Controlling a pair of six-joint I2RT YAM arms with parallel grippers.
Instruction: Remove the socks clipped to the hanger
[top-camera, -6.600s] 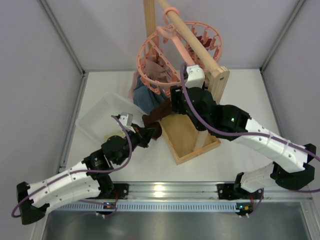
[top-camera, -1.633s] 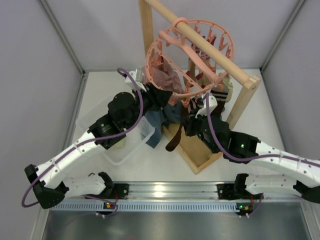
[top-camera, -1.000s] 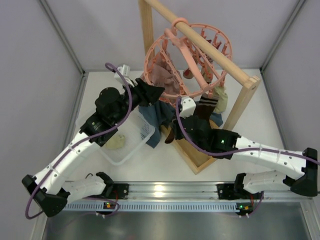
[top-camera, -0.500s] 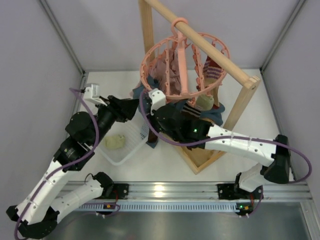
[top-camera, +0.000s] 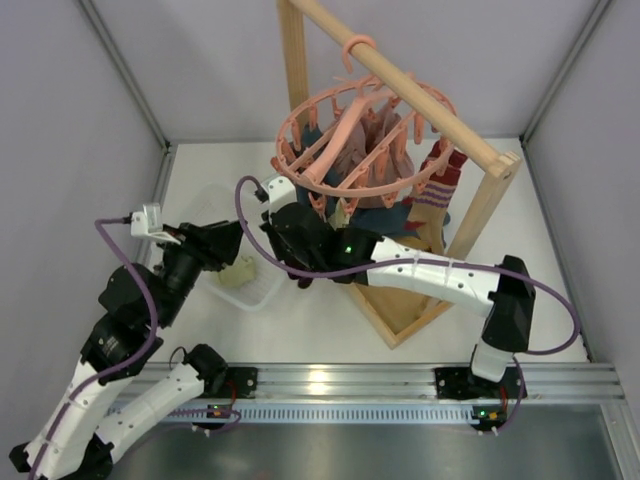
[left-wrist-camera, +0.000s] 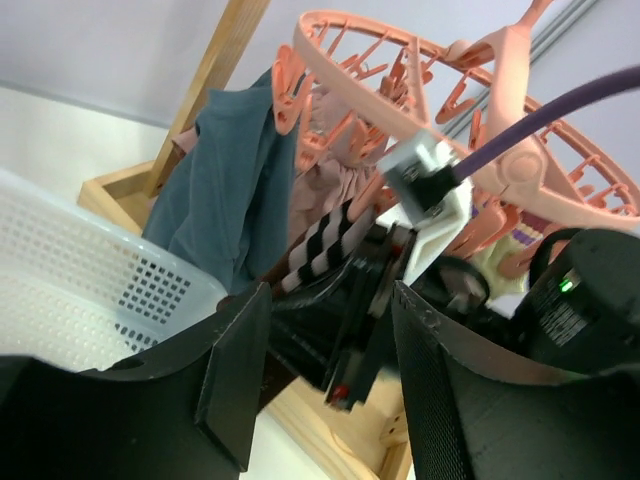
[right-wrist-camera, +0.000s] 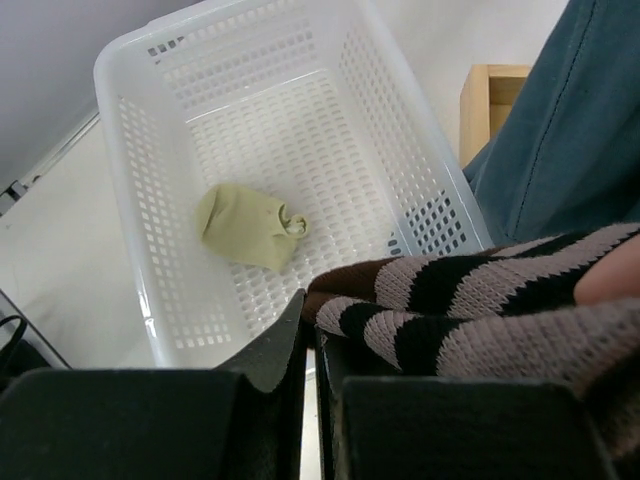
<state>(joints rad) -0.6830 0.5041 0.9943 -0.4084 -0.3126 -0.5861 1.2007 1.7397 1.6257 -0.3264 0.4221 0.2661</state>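
The salmon-pink hanger (top-camera: 330, 180) (left-wrist-camera: 330, 70) hangs from the wooden bar, with a dark red striped sock (top-camera: 443, 178) clipped at its right side. My right gripper (top-camera: 292, 255) (right-wrist-camera: 310, 300) is shut on the end of a dark brown striped sock (right-wrist-camera: 480, 300) (left-wrist-camera: 320, 245), just right of the white basket and above its rim. The sock trails back over the right finger. My left gripper (top-camera: 228, 238) (left-wrist-camera: 328, 300) stands open and empty over the basket's near left side, facing the right gripper. A pale sock (right-wrist-camera: 248, 225) (top-camera: 240, 272) lies in the basket.
The white perforated basket (top-camera: 215, 195) (right-wrist-camera: 130, 150) (left-wrist-camera: 80, 290) sits left of the wooden rack frame (top-camera: 480, 210). A large blue-grey cloth (left-wrist-camera: 230, 190) (right-wrist-camera: 560, 150) and a dusty-pink garment (left-wrist-camera: 325, 170) hang from the hanger. Grey walls close in both sides.
My right arm has swung left from under the hanger to the basket, bringing the striped sock along. The left arm has drawn back from the hanger, up and left. The hanger has turned.
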